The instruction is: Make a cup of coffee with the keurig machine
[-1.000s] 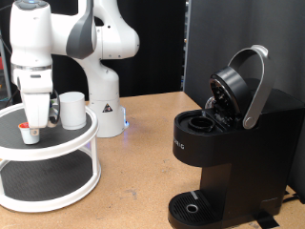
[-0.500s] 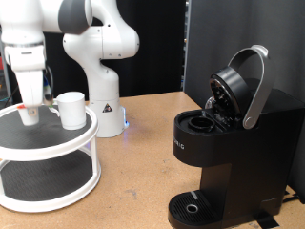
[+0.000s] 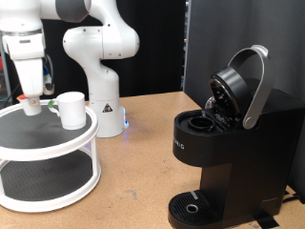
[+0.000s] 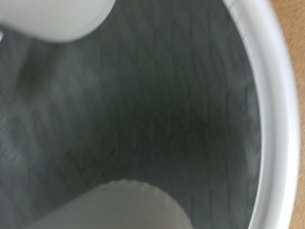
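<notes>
My gripper (image 3: 31,98) hangs over the exterior view's left part of a white round two-tier stand (image 3: 57,143). It is shut on a tiny white pod with a red top (image 3: 31,104) and holds it a little above the stand's top shelf. The white mug (image 3: 71,110) stands on that shelf just to the right of the pod. The black keurig machine (image 3: 229,153) stands at the exterior view's right with its grey-handled lid (image 3: 250,81) swung open and its pod chamber (image 3: 202,122) exposed. The wrist view shows the stand's grey mesh (image 4: 143,105), its white rim (image 4: 278,95), and blurred white shapes.
The arm's white base (image 3: 105,95) stands behind the stand on the wooden table (image 3: 143,181). A black panel (image 3: 205,38) rises behind the machine. The machine's round drip tray (image 3: 195,207) is at the bottom with nothing on it.
The gripper has closed on the pod and risen, lifting it off the stand's top shelf. The mug and machine have not moved.
</notes>
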`<action>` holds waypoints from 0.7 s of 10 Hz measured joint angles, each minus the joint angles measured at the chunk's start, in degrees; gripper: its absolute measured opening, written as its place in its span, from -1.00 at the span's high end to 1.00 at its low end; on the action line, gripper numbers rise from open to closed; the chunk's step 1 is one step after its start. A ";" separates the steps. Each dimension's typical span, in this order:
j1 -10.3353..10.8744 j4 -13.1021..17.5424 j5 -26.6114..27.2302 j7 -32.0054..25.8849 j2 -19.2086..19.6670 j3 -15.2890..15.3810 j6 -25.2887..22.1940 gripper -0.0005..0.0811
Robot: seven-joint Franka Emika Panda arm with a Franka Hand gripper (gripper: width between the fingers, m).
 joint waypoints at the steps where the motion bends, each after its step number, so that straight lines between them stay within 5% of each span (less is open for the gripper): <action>1: 0.77 0.00 2.18 1.18 -0.02 0.55 -0.04 -0.07; 4: 4.22 0.76 10.40 6.60 -0.33 3.45 -0.86 -0.07; 7: 4.68 0.88 11.21 12.11 -0.29 6.28 -0.86 -0.07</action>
